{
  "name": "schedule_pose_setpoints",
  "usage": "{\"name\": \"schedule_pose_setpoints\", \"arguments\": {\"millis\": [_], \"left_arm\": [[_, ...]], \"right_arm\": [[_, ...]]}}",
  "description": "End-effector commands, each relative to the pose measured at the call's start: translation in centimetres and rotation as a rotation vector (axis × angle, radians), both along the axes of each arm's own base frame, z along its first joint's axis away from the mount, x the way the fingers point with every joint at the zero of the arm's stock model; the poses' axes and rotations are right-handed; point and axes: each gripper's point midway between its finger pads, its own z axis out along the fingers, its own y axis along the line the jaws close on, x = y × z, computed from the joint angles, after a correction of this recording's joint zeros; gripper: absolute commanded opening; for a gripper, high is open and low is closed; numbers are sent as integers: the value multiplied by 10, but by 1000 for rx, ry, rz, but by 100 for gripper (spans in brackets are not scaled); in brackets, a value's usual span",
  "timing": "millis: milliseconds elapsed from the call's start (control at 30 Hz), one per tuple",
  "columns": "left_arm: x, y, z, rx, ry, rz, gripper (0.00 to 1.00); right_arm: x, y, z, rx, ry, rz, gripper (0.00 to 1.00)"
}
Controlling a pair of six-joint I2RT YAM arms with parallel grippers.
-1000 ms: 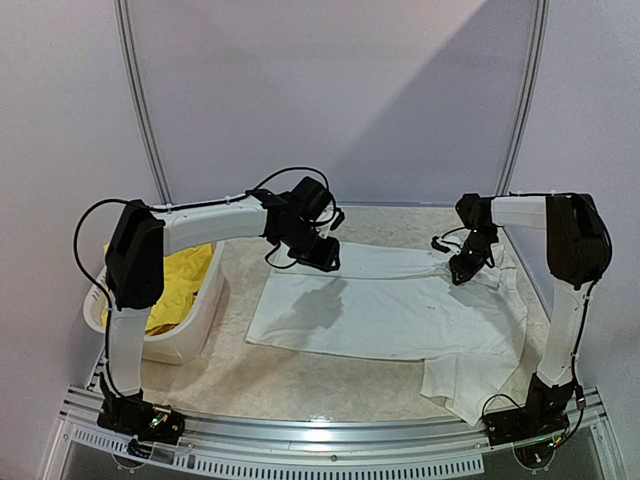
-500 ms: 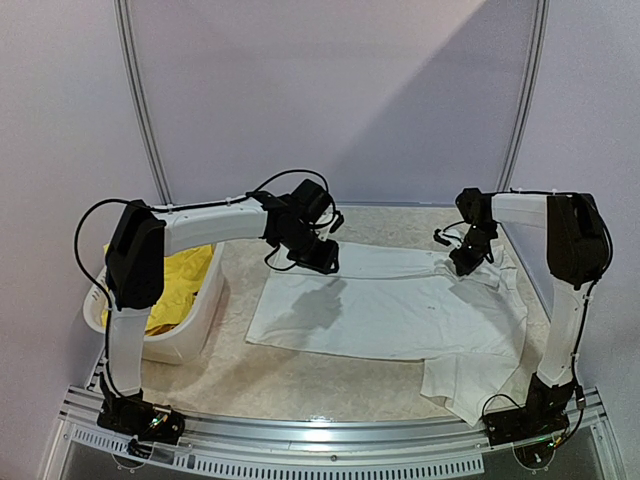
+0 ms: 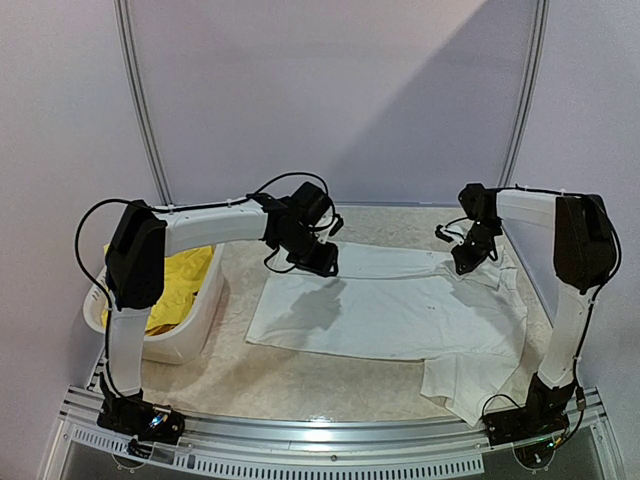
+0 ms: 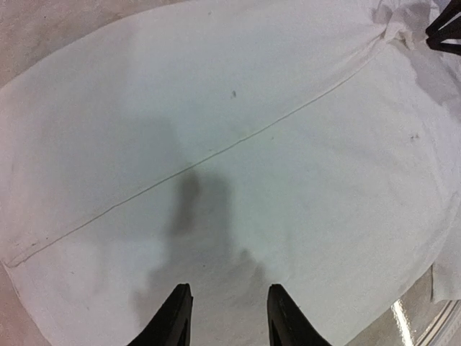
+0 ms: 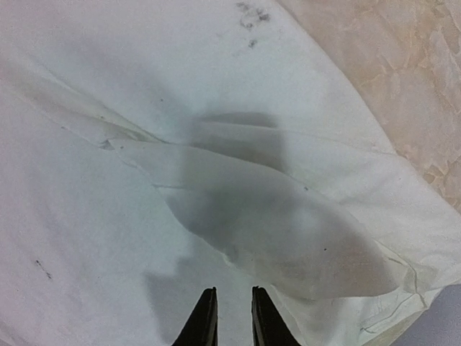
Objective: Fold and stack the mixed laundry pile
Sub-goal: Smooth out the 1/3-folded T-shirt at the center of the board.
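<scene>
The left gripper point(image 3: 322, 262) hangs over the far left part of the white T-shirt point(image 3: 400, 315); in the left wrist view its fingers point(image 4: 176, 321) stand moderately spread, with nothing between them and only their shadow on the cloth below; they do not touch the shirt. The right gripper point(image 3: 468, 262) hangs over the shirt's far right corner; in the right wrist view its two tips point(image 5: 205, 321) stand close together with a thin slit between them; no cloth is pinched there, and a loose flap of the shirt point(image 5: 288, 245) lies bunched just ahead of them.

The shirt lies spread flat on the table point(image 3: 300, 385), its long sides running left to right; one sleeve sticks out from its near right corner toward the table's near edge; its right side lies close to the right arm. To the left of the shirt, just beside its left edge, stands a white basket point(image 3: 205, 325) with the yellow shorts point(image 3: 178, 288) heaped inside. Bare tabletop shows in front of the shirt's near edge and in a narrower band behind its far edge.
</scene>
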Motion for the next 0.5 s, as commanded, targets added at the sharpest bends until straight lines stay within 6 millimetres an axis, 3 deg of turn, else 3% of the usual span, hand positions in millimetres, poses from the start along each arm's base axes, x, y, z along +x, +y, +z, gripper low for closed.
{"name": "schedule_pose_setpoints", "arguments": {"millis": [0, 467], "left_arm": [[-10, -4, 10, -16, -9, -19, 36], [-10, -1, 9, -2, -9, -21, 36]], "right_arm": [[4, 5, -16, 3, 35, 4, 19], [11, -2, -34, -53, 48, -1, 18]]}}
